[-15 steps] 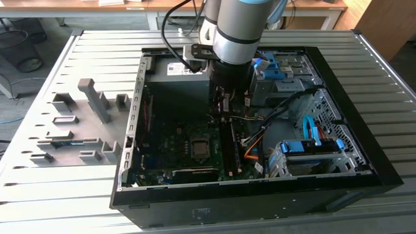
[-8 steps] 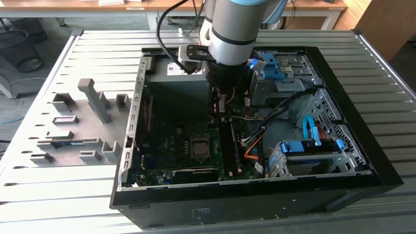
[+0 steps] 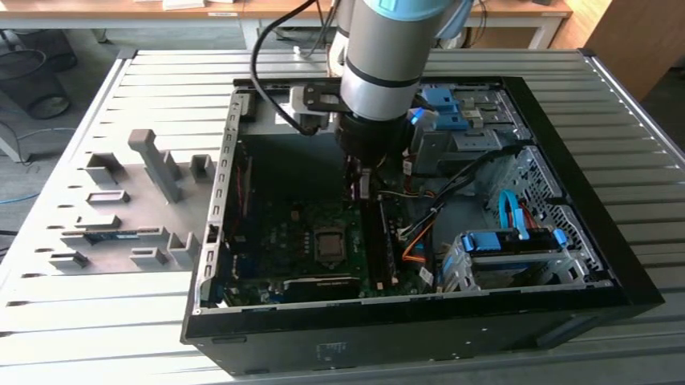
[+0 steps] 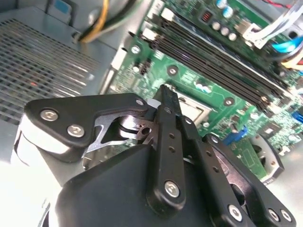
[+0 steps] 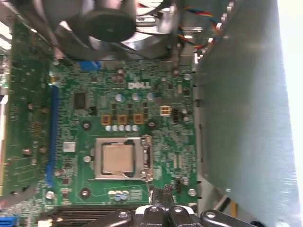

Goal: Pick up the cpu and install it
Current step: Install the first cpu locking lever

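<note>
The big grey robot arm [image 3: 380, 56] reaches down into the open black computer case [image 3: 557, 160] that lies flat on the ribbed silver table [image 3: 160, 321]. Its black gripper [image 3: 362, 183] hangs just above the green circuit board [image 3: 278, 241] at the bottom of the case.

In the second wrist view the gripper's thin black fingers [image 4: 169, 111] look pressed close together, with nothing between them.

The cpu [image 5: 117, 158], a small flat square chip with a silver-grey top, already sits in its metal socket frame [image 5: 146, 158] in the middle of the green board. The chip lies flat. In the first wrist view it is apart from the gripper's tips, which sit near the long black memory slots [image 4: 213, 61].

In the exterior view the socket is a dark square [image 3: 329, 244] on the board, below the gripper in the picture.

A round black fan [image 5: 109, 23] stands at one edge of the board. A blue drive holder [image 3: 508, 241] sits in the case toward the exterior view's right. A grey tray with upright blocks [image 3: 139, 200] rests on the table on the exterior view's left, outside the case.
</note>
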